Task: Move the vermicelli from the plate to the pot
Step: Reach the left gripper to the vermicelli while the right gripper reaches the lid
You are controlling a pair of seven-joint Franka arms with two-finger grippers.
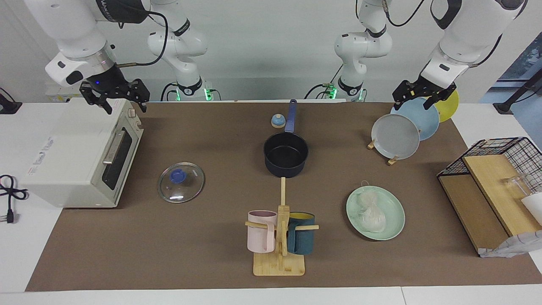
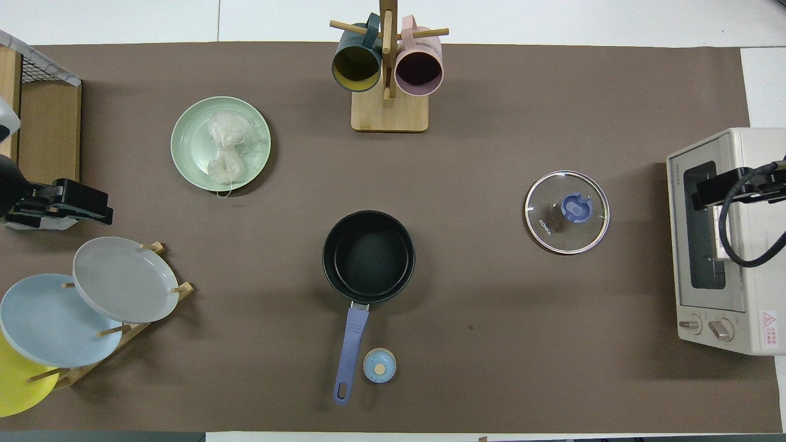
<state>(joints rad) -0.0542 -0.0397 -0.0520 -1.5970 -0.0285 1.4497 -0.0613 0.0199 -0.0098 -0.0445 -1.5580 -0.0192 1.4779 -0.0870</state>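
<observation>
I see the big brown mat (image 1: 211,262) that covers most of the table. At the left of the facing view sits the white toaster oven (image 1: 80,156), and my right gripper (image 1: 114,98) hangs in the air over its top, upper left of the frame, with its claw wide and nothing in it. At the right edge of that view stands a wire and wood rack (image 1: 491,190). In the upper right my left gripper (image 1: 424,95) hangs over the stand of plates (image 1: 396,136), grey, light blue and yellow, and its claw is wide and holds nothing too. Both arms wait. Low in the middle of the facing view is the wooden mug tree (image 1: 280,254) with a pink mug (image 1: 261,231) and a dark teal mug (image 1: 301,233) on its pegs. The mint-green plate (image 1: 391,212) lies in the lower right part of the frame, near the mug tree. The pot (image 1: 286,154) sits in the middle of the mat, open, with its blue handle pointing up the frame to the robots. The glass lid (image 1: 181,182) lies flat between the pot and the oven. The vermicelli (image 1: 370,212) lies on the plate in its clear bag, well apart from the pot. A little blue bell (image 1: 277,121) stands just beside the pot's handle.
</observation>
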